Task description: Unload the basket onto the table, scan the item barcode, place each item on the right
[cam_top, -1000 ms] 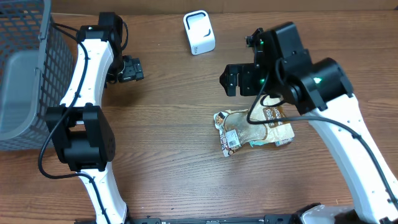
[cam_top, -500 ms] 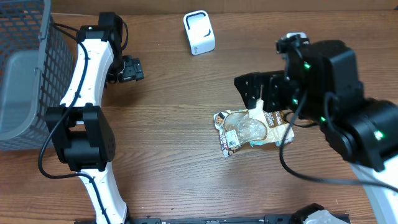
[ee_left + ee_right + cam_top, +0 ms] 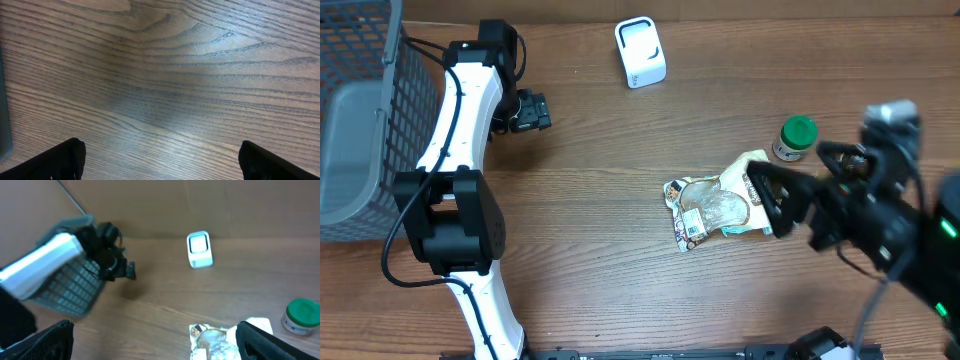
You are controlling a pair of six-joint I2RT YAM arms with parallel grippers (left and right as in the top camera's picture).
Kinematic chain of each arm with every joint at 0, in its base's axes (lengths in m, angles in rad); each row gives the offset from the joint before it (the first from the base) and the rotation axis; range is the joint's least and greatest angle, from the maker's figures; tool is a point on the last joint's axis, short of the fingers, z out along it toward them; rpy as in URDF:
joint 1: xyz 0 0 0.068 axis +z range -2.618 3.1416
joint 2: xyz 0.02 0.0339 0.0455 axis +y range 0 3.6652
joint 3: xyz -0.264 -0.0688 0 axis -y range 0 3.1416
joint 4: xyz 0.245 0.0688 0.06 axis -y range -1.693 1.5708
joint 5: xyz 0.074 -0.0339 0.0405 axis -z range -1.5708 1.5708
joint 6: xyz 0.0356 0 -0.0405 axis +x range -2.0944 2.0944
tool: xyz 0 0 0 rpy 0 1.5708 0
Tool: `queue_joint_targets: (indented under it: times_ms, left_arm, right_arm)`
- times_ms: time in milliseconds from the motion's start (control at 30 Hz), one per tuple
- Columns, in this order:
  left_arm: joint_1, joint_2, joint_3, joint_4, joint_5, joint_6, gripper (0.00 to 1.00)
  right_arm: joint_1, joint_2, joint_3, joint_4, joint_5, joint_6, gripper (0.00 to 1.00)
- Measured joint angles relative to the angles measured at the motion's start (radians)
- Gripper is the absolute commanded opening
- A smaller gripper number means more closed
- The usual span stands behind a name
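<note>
The item, a crinkled brown and clear packet (image 3: pixel 712 208), lies flat on the wooden table with a white label near its left end. It also shows at the bottom of the right wrist view as packet (image 3: pixel 214 341). The white scanner (image 3: pixel 640 52) stands at the back of the table, and the scanner (image 3: pixel 200 249) faces the right wrist camera. My right gripper (image 3: pixel 772 200) hangs high over the packet's right end, open and holding nothing (image 3: pixel 155 342). My left gripper (image 3: pixel 527 112) is far left by the basket, open over bare wood (image 3: pixel 160 162).
A grey wire basket (image 3: pixel 355 110) fills the left edge; its blurred side is the basket (image 3: pixel 70 287) in the right wrist view. A green-lidded jar (image 3: pixel 797 137) stands right of the packet, seen too as the jar (image 3: pixel 301 314).
My right arm has swung from above the packet toward the front right and risen toward the camera, uncovering the green-lidded jar. The packet and the left arm have not moved.
</note>
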Motion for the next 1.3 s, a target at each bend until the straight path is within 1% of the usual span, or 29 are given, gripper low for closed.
queue_joint_targets:
  times_ms: [233, 333, 600, 767, 967, 1300]
  left_arm:
    - [0.000, 0.000, 0.000, 0.000, 0.000, 0.000, 1.00]
    - [0.000, 0.000, 0.000, 0.000, 0.000, 0.000, 1.00]
    - [0.000, 0.000, 0.000, 0.000, 0.000, 0.000, 1.00]
    - [0.000, 0.000, 0.000, 0.000, 0.000, 0.000, 1.00]
    - [0.000, 0.000, 0.000, 0.000, 0.000, 0.000, 1.00]
    - [0.000, 0.000, 0.000, 0.000, 0.000, 0.000, 1.00]
  right_arm:
    - [0.000, -0.135, 0.000, -0.045, 0.000, 0.000, 1.00]
    - [0.000, -0.181, 0.000, -0.090, 0.000, 0.000, 1.00]
    - [0.000, -0.264, -0.001, -0.343, 0.000, 0.000, 1.00]
    - [0.000, -0.326, -0.001, -0.472, 0.000, 0.001, 1.00]
    - [0.000, -0.402, -0.001, -0.484, 0.000, 0.000, 1.00]
    - [0.000, -0.404, -0.001, -0.483, 0.000, 0.000, 1.00]
